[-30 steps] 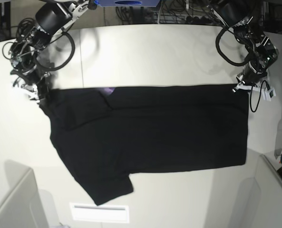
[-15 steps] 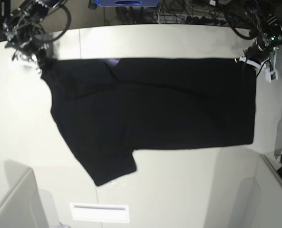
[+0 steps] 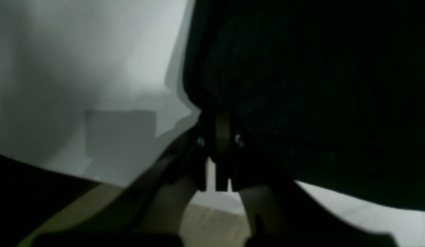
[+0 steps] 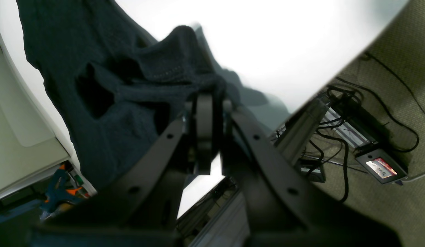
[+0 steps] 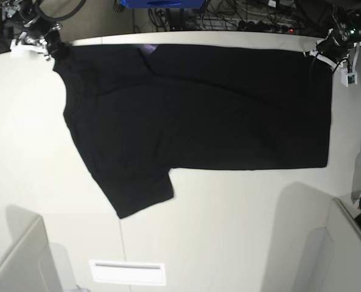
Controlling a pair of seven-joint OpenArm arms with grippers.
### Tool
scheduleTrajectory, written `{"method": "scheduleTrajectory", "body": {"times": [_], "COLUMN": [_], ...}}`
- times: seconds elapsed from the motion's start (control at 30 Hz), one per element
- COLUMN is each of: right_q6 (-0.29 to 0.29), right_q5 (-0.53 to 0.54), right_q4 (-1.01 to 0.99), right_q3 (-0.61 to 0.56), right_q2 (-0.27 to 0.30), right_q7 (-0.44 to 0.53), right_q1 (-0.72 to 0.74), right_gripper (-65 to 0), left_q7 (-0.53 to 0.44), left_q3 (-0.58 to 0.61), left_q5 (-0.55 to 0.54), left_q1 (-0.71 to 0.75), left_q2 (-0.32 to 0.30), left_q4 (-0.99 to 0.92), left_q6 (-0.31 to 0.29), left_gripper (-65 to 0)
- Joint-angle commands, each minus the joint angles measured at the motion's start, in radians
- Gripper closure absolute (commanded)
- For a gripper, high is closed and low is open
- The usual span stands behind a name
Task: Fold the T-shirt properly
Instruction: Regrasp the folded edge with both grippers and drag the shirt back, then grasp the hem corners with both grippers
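Note:
The black T-shirt (image 5: 198, 109) trails across the white table, plain side up, its top edge held up at the table's far rim. One sleeve points toward the front left, and a small purple patch (image 5: 147, 47) shows near the collar. My right gripper (image 5: 51, 48) is shut on the shirt's far-left corner; in the right wrist view the gripper (image 4: 205, 99) pinches bunched dark cloth (image 4: 130, 85). My left gripper (image 5: 319, 52) is shut on the far-right corner; in the left wrist view the gripper (image 3: 219, 118) clamps the black cloth (image 3: 319, 85).
The white table (image 5: 229, 231) carries a white label strip (image 5: 128, 272) near its front edge. Grey partitions stand at the front left (image 5: 16, 255) and front right (image 5: 344, 243). Cables (image 5: 247, 18) and a blue item (image 5: 162, 3) lie behind the far edge.
Both arms have moved toward the table's far edge, dragging the shirt's top edge with them. The whole shirt has slid away from the front and is stretched flatter.

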Motion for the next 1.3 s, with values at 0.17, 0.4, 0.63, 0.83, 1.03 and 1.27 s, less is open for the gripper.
{"method": "scheduleTrajectory", "body": {"times": [0.17,0.4,0.63,0.83,1.03,1.27], "right_q6": [-0.019,-0.019,-0.022,-0.020,-0.020,-0.019], "right_q5": [-0.067,-0.071,-0.071,-0.071,-0.072,-0.074], "right_q4": [0.001,0.076,0.110,0.156,0.295,0.311], "right_q3": [0.003,0.003,0.005,0.005,0.034,-0.078], "right_q2": [0.006,0.008,0.008,0.008,0.006,0.086], "right_q7": [-0.009,-0.009,-0.009,-0.007,-0.006,0.062], "right_q1": [-0.016,-0.022,-0.023,-0.022,-0.014,0.081], "right_gripper": [0.0,0.0,-29.0,-27.0,-27.0,-27.2], "left_q7": [-0.004,-0.004,-0.004,-0.004,-0.004,-0.004], "left_q3": [-0.007,-0.093,-0.153,-0.154,-0.286,-0.538], "left_q5": [0.003,0.003,0.003,0.003,0.003,0.003], "left_q1": [0.048,0.083,0.085,0.082,0.085,0.024], "left_q2": [-0.012,-0.008,-0.008,0.008,0.048,0.069], "left_q4": [0.018,0.046,0.101,0.106,0.116,0.129], "left_q6": [0.002,0.003,0.003,0.003,0.003,0.003], "left_gripper": [0.0,0.0,-33.9,-51.0,-51.0,-50.8]}}
